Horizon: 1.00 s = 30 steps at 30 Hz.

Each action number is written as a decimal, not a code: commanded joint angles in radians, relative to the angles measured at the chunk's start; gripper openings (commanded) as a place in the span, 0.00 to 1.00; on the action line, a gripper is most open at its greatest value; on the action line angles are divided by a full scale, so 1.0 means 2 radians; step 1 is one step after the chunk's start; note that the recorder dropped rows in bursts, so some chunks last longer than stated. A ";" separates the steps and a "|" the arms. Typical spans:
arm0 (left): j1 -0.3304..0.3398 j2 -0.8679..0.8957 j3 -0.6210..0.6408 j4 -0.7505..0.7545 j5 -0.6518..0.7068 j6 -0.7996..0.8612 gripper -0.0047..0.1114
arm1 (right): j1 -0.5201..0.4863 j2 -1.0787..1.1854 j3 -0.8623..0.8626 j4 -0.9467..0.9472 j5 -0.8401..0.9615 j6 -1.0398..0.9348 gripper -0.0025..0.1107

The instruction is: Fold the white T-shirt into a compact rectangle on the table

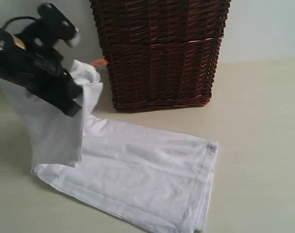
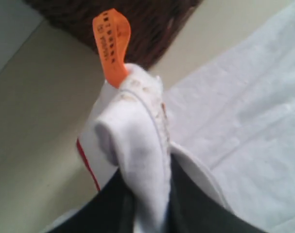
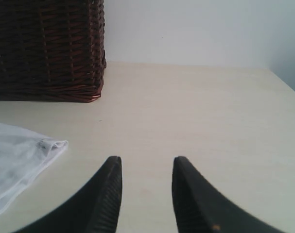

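One end of the white T-shirt [image 1: 147, 174], otherwise flat on the counter [image 1: 264, 121], is pinched aloft by the left gripper [image 2: 149, 213]; the right gripper [image 3: 146, 194] is parted, empty. Edges should be laid over squarely.

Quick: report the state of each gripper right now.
Left gripper: shut on a raised end of the white T-shirt.
Right gripper: open, holding nothing, bare table beyond it.

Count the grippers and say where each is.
2. The left gripper holds the shirt up by one end beside the basket; the right gripper hangs open above the table.
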 commanded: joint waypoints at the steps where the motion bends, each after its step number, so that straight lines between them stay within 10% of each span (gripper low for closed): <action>1: -0.075 0.059 -0.010 0.021 -0.019 -0.025 0.04 | -0.002 -0.003 0.001 -0.001 -0.003 -0.001 0.34; 9: -0.044 0.080 -0.061 0.036 0.012 -0.054 0.04 | -0.002 -0.003 0.001 -0.001 -0.003 -0.001 0.34; 16: 0.173 0.073 -0.064 0.071 0.034 -0.077 0.04 | -0.002 -0.003 0.001 -0.001 -0.003 -0.001 0.34; 30: 0.391 0.058 -0.015 0.071 0.055 -0.062 0.04 | -0.002 -0.003 0.001 -0.001 -0.003 -0.001 0.34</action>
